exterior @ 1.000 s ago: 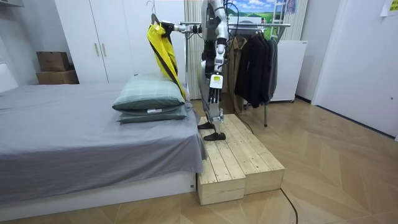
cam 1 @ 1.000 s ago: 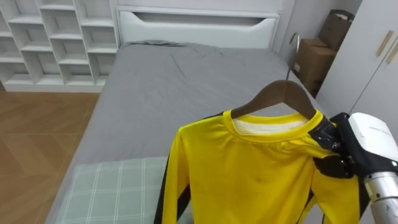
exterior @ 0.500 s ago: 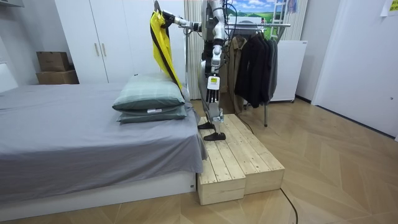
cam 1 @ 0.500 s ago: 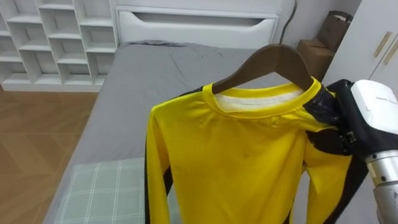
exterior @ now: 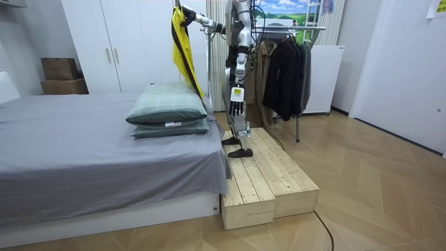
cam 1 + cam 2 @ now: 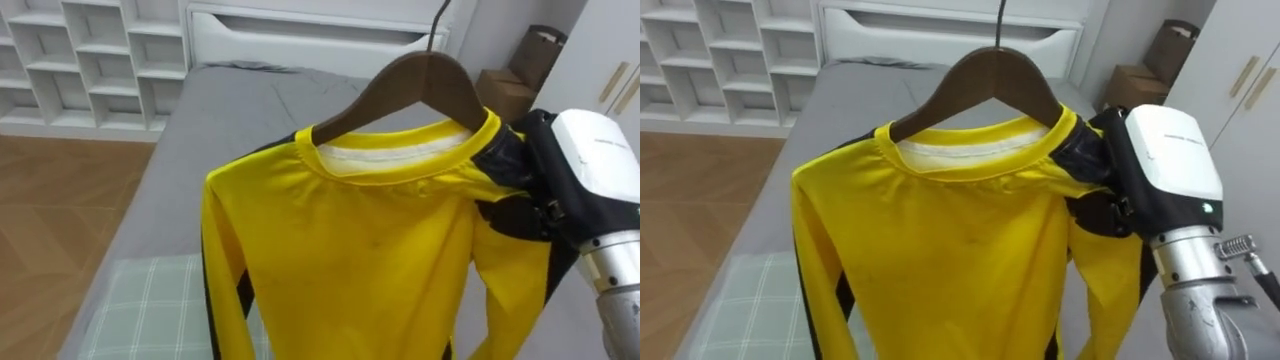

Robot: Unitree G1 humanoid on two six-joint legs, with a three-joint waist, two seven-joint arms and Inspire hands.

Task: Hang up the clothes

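Bed [image 6: 230, 110] behind, rack [image 5: 287, 28] at the robot's back: shirt [image 6: 380, 250] sits on its hanger [image 6: 420, 80], held high by the right hand [image 6: 1100, 175], fingers seemingly clamped on its shoulder. Hooking it on the rack remains.

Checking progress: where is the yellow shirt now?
Centre of the eye views: the yellow shirt hangs on a wooden hanger held by the right hand, above the pillow.

white rounded shell over the black right hand [image 6: 1162, 160] at right; ribbed silver forearm below, thin grey cable at lower right.
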